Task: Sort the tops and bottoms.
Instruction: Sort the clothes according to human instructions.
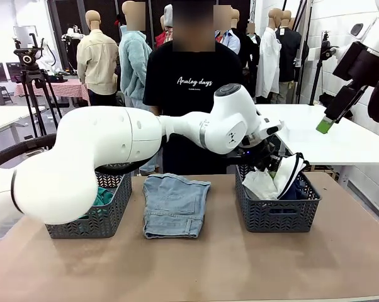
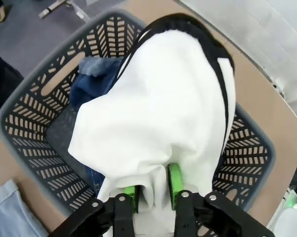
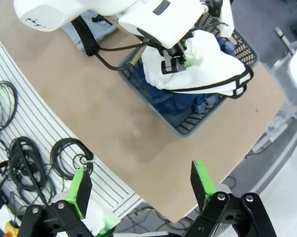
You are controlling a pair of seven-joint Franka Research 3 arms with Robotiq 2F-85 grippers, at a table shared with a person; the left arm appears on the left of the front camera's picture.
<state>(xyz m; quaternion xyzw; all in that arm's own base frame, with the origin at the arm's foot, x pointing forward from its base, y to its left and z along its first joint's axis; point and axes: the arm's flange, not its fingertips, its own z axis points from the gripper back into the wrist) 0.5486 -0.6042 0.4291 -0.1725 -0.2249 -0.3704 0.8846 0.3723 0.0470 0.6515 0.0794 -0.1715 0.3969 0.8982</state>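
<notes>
Over the grey basket (image 1: 277, 217) at the right of the bench (image 1: 208, 270), the white shorts with black trim (image 2: 158, 108) are draped. They are bunched up above the rim and rest on the dark blue jeans (image 2: 92, 79) that lie inside. The left tool (image 2: 152, 186) is set at the far edge of this pile, with its arm stretched across the middle of the bench from the left side. A fold of the white cloth is seen between the two green pads (image 2: 174, 178), which stand a little apart. Whether the cloth is pinched there or only lies loose between them cannot be told. The black trim is seen along the upper edge of the shorts, on the side away from the pads.

Between the two baskets, the light blue denim shorts (image 1: 175, 204) are laid flat and folded on the bench, apart from both. At the left, the teal-green garment (image 1: 103, 196) is partly seen in the second grey basket (image 1: 104, 220), behind the bulk of the left arm.

High above the right side of the bench, the right tool (image 3: 141, 182) is held well apart from every garment. Its fingers are spread wide, and nothing is held between them.

At the far side of the bench, a person (image 1: 192, 82) in a black T-shirt with white lettering is seen standing behind the left arm.
</notes>
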